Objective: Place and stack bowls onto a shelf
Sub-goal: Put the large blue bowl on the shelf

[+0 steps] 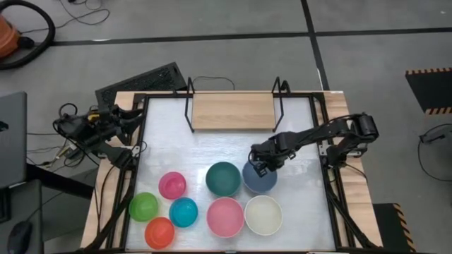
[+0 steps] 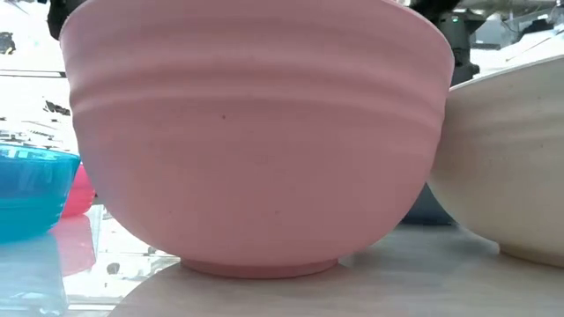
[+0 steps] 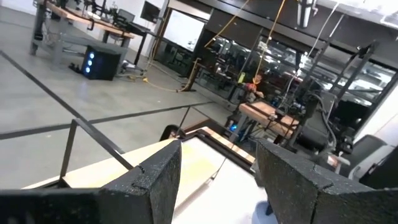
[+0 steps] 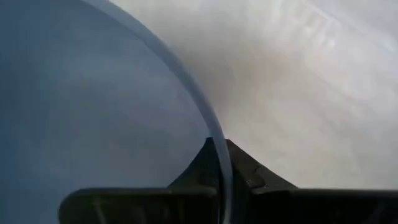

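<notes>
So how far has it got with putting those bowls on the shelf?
Nothing is done yet: the wooden shelf holds no bowls. In hand: the right gripper has its fingers over the rim of the grey-blue bowl, which sits beside the dark teal bowl. All eight bowls are left to place. The left gripper waits at the table's edge.

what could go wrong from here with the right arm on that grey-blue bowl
1. The right gripper pinches only the rim of the grey-blue bowl, one finger inside and one outside; such a thin hold may let it tilt or slip when lifted.
2. The dark teal bowl sits right against it, so a sideways move could knock it.
3. The shelf has black wire uprights; a wide bowl might clip one going in.
</notes>
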Motion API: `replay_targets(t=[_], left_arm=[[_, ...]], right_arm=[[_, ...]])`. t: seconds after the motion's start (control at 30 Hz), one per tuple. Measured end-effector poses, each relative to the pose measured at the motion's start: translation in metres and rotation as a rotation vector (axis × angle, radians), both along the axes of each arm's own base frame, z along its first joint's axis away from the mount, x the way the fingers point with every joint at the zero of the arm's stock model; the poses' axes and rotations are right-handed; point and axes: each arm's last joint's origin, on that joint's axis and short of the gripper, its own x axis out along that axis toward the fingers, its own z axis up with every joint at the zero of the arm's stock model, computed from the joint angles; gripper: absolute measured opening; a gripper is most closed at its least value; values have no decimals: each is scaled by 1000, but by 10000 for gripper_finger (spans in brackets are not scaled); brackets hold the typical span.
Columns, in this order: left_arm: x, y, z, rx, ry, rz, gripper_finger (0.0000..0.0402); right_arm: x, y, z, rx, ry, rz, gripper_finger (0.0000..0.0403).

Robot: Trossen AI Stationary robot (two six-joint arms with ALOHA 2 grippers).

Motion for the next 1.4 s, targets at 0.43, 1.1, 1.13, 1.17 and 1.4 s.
replay_targets(t=[0.43,1.1,1.13,1.17,1.4], left_arm=[[0,1,-2,13,27,30,195],[-1,2,-2,2,29,102,195],[-1,2,-2,2,29,106,195],[-1,2,-2,2,29,106,195],[-1,2,-5,16,54,109,195]], right_arm=[[-17,-61,123,-131,-333,-64,24],[15,-263,169,-252,-531,-33,24],[20,-271,157,-218,-504,-24,24],[24,-277,146,-185,-471,-17,24],[33,-295,90,-2,-220,54,24]])
